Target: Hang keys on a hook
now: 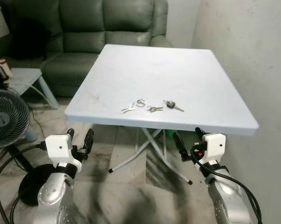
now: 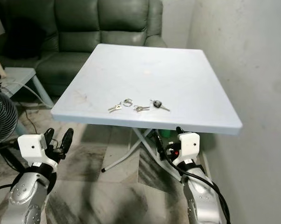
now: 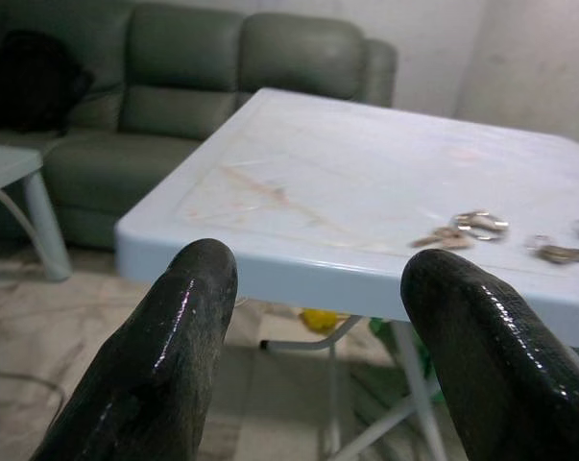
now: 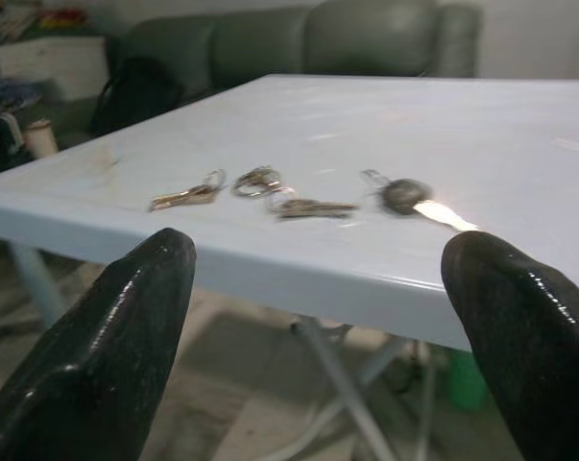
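Keys [image 1: 152,106] lie in a loose row near the surface's [image 1: 187,70] near edge — untouched. Left tool [image 1: 79,139] and right tool [image 1: 188,139] hover in front of that edge, both with fingers spread, holding nothing.

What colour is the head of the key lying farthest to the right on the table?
Black, on the key with a silver blade; the right wrist view shows it best.
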{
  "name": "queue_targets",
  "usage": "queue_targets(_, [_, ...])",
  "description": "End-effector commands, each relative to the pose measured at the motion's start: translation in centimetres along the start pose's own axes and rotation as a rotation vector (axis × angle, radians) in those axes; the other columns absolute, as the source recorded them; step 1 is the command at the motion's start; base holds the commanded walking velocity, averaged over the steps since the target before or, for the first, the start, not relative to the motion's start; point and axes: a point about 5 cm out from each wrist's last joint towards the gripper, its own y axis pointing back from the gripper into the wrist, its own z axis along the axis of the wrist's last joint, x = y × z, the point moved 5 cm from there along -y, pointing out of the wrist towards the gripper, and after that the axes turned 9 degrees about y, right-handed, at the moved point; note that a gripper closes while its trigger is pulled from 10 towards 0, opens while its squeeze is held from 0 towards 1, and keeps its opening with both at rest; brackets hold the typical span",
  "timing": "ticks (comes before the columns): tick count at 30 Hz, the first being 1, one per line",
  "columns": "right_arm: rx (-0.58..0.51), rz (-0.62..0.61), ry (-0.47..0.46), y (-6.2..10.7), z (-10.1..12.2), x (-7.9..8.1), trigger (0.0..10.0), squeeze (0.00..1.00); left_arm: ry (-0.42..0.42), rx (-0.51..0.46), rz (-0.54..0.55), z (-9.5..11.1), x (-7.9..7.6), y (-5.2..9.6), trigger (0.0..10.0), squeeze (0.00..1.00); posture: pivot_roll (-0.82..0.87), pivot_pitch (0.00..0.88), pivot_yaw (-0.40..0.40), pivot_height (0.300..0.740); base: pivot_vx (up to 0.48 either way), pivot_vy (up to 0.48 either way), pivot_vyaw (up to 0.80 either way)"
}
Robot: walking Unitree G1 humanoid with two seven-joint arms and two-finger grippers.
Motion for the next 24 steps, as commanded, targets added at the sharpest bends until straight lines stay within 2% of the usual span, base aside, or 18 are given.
queue_targets(1, [-0.017, 0.006, 0.005, -0.37, 0.62, 0.15, 10.0, 0.00, 0.000, -0.002, 0.005, 0.29, 0.24, -0.15, 10.0, 0.00, -0.13, 0.000, 0.007, 0.728, 0.296, 0.000, 0.00])
queue_targets(12, [-0.017, 0.008, 0.005, -0.34, 0.60, 0.16, 10.0, 0.00, 0.012, -0.002, 0.005, 0.23, 0.17, -0.23, 10.0, 0.00, -0.13, 0.000, 0.007, 0.728, 0.409, 0.000, 0.00])
queue_targets(24, [-0.017, 0.013, 0.006, -0.34, 0.61, 0.14, 10.0, 0.00, 0.016, 0.000, 0.006, 0.18, 0.11, -0.25, 10.0, 0.00, -0.13, 0.000, 0.003, 0.728, 0.331, 0.284, 0.00])
